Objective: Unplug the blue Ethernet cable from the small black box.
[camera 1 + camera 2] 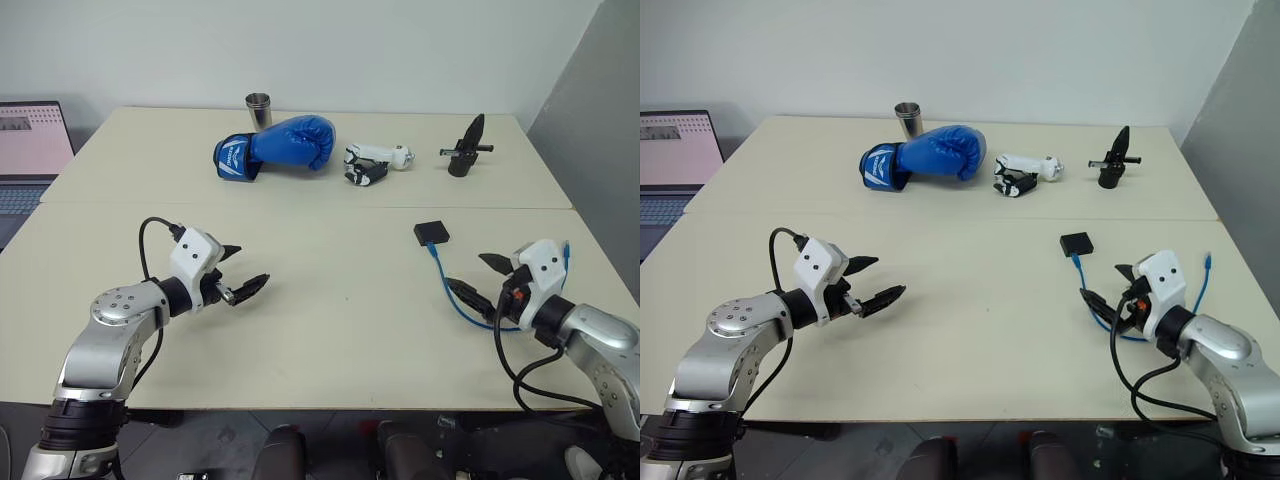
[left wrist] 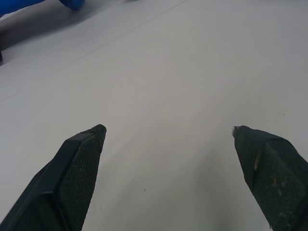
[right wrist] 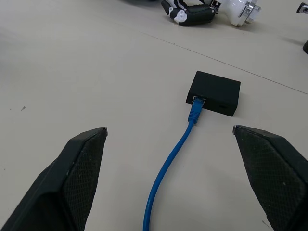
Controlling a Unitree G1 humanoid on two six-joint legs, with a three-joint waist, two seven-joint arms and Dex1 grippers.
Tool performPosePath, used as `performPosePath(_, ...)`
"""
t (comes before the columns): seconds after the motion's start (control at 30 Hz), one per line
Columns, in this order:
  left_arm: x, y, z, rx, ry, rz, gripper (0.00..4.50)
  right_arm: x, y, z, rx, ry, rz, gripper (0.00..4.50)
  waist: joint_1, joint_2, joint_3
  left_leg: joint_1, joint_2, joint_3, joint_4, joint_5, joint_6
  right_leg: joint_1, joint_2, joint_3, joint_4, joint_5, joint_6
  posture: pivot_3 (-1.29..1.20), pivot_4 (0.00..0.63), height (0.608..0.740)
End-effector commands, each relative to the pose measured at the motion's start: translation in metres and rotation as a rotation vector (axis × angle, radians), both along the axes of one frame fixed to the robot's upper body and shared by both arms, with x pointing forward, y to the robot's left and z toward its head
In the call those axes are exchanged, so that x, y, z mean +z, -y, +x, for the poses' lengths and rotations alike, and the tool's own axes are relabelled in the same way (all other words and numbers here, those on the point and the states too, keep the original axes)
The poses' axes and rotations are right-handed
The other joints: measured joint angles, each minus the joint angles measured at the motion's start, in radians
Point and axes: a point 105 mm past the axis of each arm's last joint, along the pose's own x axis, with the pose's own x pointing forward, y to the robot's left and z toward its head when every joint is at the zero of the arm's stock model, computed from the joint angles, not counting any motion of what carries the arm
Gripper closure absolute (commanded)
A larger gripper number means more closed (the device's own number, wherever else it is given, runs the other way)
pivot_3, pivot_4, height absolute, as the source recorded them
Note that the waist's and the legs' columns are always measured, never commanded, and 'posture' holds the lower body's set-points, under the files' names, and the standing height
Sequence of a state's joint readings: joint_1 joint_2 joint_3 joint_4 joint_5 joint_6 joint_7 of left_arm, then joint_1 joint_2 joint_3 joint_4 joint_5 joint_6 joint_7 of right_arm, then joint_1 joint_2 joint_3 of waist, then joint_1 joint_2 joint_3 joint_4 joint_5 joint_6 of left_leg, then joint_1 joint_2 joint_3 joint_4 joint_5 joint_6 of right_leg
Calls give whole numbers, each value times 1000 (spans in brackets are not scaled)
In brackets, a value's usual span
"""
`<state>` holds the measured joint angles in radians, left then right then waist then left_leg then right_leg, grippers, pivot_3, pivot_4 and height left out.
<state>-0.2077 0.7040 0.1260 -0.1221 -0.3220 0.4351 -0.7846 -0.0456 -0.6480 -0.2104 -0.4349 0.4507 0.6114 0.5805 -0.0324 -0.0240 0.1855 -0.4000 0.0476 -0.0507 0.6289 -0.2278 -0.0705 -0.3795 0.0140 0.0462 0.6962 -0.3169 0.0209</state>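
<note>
Blue Ethernet cable [image 3: 175, 154] seated in small black box [image 3: 214, 91] on table [image 1: 340, 300]; right gripper [image 3: 168, 132] spread empty facing plug for approach, left gripper [image 1: 238, 268] likewise spread, idle.

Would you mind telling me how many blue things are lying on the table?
2: the blue boxing glove at the far side, and the blue Ethernet cable plugged into the small black box near the right gripper.

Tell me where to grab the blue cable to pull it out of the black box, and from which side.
Grip the blue cable at its plug, right where it enters the black box. Come from the cable's side with the open right gripper, which already faces that port, one finger either side of the plug. The cord behind it is slack and would probably just bend.
</note>
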Motion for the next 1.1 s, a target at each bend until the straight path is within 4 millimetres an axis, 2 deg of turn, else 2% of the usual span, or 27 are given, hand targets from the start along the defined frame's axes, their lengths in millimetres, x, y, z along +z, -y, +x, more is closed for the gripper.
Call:
performPosePath(0.03,18,1,-4,-31,62,-11,4,12,2,1,9,54,-17,78,0,0,0,0,0,0,0,0,0,0,0,0,0,0,0,0,150,740)
performPosePath(0.53,16,3,-5,-54,54,4,4,14,-5,1,20,57,-21,78,0,0,0,0,0,0,0,0,0,0,0,0,0,0,0,0,150,740)
performPosePath(0.67,22,10,-8,-81,64,-40,4,14,-7,2,16,51,-11,78,0,0,0,0,0,0,0,0,0,0,0,0,0,0,0,0,150,740)
performPosePath(0.77,24,24,-15,-150,42,-42,4,13,-14,3,18,24,45,78,0,0,0,0,0,0,0,0,0,0,0,0,0,0,0,0,150,740)
performPosePath(0.9,25,33,-19,-239,23,-33,4,-2,-16,13,-35,-4,15,78,0,0,0,0,0,0,0,0,0,0,0,0,0,0,0,0,150,740)
performPosePath(1.1,30,50,-27,-374,-3,-62,4,-28,-20,40,-147,21,-81,78,0,0,0,0,0,0,0,0,0,0,0,0,0,0,0,0,150,740)
